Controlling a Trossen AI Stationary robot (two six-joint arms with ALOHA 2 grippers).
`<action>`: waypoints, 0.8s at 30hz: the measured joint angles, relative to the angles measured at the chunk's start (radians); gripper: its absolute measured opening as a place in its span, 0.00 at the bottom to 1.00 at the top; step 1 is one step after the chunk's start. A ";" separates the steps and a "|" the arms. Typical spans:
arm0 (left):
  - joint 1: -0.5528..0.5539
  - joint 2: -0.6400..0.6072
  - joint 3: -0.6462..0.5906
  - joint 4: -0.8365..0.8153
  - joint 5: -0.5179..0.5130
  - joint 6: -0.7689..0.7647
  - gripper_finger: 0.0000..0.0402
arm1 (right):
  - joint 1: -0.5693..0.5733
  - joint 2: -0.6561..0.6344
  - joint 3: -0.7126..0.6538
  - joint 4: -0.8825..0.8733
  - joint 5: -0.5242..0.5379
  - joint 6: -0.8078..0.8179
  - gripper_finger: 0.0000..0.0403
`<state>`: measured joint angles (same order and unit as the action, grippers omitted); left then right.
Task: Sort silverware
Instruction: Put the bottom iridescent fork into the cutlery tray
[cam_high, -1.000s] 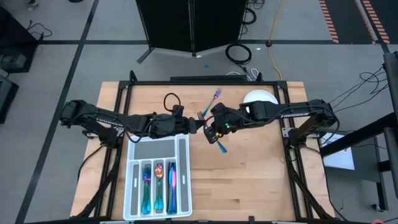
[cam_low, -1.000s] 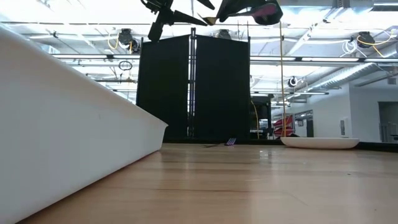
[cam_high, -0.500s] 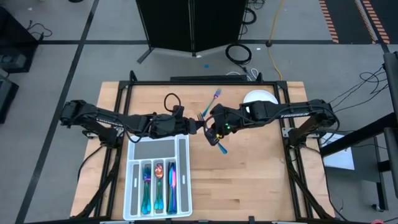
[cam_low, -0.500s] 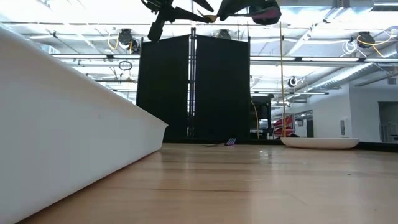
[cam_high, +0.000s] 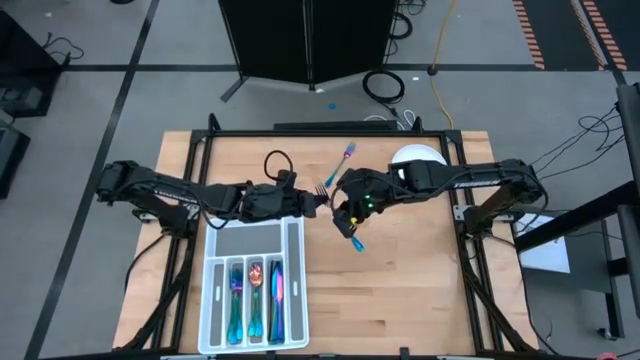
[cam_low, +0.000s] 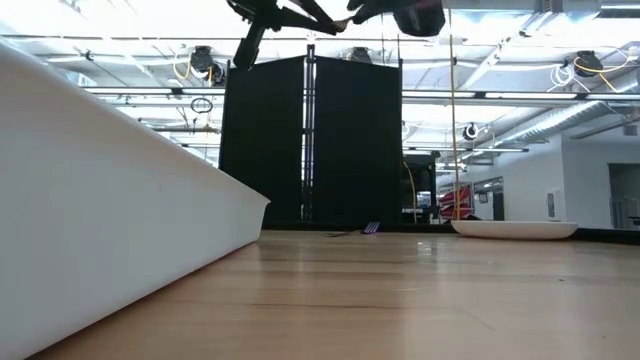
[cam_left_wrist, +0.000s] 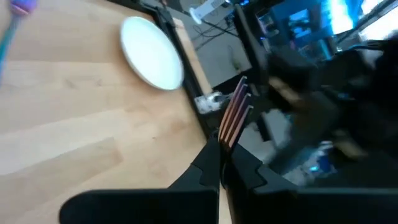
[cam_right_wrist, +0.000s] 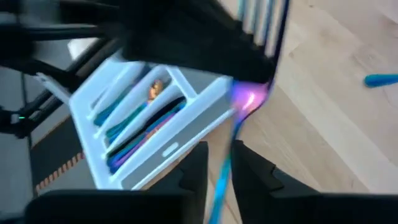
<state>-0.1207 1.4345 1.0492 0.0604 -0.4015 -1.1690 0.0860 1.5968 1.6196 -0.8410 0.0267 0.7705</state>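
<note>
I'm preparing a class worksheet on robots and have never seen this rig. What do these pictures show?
It is a robot with two dark arms at a wooden table. One picture looks straight down, one looks level across the table, and two come from wrist cameras. On the table lie a white compartmented tray holding sorted silverware, a white plate and a loose utensil. Above the table, the left gripper is shut on a fork at its tines, while the right gripper sits around its handle.
</note>
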 joint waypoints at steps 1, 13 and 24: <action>0.006 -0.004 0.000 -0.016 0.000 0.004 0.01 | 0.000 -0.010 0.000 -0.002 -0.001 -0.007 0.15; 0.095 -0.173 0.000 -0.340 0.368 0.129 0.00 | 0.031 -0.185 0.000 -0.134 0.146 -0.067 0.34; -0.086 -0.343 -0.006 -0.832 0.566 -0.060 0.00 | 0.182 -0.185 -0.001 -0.254 0.299 0.029 0.35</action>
<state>-0.2063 1.0911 1.0432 -0.7714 0.1646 -1.2290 0.2685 1.4113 1.6184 -1.0954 0.3260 0.7994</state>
